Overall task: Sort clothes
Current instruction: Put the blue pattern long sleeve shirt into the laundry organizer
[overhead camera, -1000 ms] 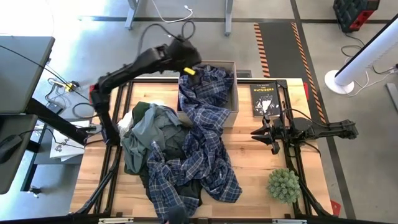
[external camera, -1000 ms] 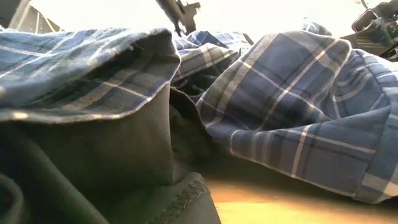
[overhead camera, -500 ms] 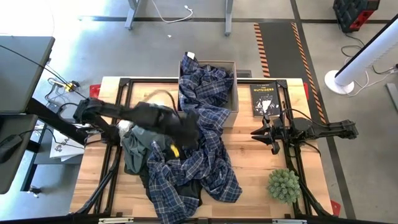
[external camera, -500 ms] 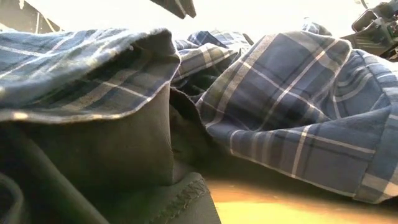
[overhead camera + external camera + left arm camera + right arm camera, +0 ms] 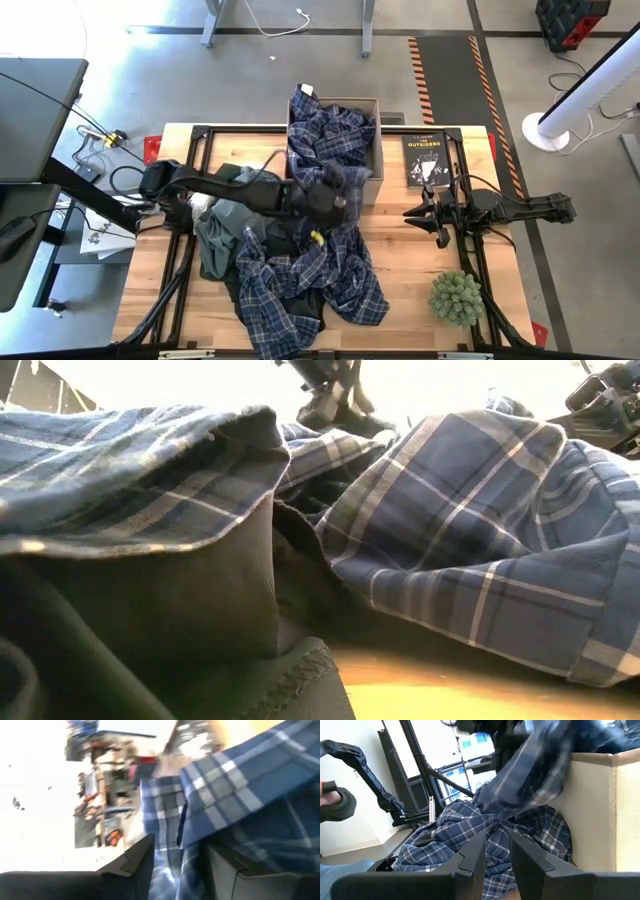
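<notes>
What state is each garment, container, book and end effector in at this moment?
Navy-and-white plaid shirt: draped from box onto table.
Grey-green garment: crumpled in the pile.
Tan cardboard box: open, shirt inside.
Black paperback book: closed, flat.
Left end effector: open around plaid fabric.
Right end effector: open, empty.

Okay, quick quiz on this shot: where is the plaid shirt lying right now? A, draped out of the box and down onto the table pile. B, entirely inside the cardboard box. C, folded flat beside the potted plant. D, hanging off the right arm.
A: in the high view the plaid shirt spills from the cardboard box over its front wall onto the clothes pile on the table.
</notes>
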Available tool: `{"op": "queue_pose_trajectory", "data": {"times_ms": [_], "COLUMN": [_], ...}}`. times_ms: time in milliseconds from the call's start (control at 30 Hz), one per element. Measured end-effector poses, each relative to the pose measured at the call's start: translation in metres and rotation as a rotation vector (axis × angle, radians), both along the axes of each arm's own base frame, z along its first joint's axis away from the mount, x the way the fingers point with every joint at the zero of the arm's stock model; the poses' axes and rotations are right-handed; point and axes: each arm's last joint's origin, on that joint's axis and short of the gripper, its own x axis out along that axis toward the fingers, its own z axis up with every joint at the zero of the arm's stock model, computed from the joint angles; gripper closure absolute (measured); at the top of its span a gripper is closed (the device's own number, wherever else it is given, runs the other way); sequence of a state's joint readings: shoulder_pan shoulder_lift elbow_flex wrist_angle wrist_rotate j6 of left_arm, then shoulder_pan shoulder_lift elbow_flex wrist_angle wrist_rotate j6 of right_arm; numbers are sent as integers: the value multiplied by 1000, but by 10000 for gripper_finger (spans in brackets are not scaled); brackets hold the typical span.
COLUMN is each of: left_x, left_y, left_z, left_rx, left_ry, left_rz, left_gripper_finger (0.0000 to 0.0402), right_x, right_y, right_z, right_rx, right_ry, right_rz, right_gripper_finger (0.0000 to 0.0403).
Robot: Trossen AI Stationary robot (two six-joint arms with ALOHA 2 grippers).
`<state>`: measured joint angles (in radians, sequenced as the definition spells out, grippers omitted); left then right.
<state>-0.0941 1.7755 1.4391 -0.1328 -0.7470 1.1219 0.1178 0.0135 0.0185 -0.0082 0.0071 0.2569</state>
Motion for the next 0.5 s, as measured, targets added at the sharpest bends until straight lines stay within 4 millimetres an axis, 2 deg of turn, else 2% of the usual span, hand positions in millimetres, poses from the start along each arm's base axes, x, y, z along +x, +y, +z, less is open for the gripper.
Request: {"op": "queue_pose_trajectory", "data": {"times_ms": [233, 367, 500], "left_x": [-15, -35, -57], "left_y": [60, 111, 165], "left_z": [25, 43, 34], "left_rx": [-92, -249, -513], "left_ry": [-142, -337, -423], "left_rz": [170, 306, 434], "left_gripper_finger": [390, 393, 398], "right_x": [0, 0, 0], "right_y": [0, 0, 0], "right_z": [0, 0, 0], "right_rx": [0, 0, 0], "right_ry": [0, 0, 0], "right_rz": [0, 0, 0], "right_gripper_finger": [321, 321, 321]}}
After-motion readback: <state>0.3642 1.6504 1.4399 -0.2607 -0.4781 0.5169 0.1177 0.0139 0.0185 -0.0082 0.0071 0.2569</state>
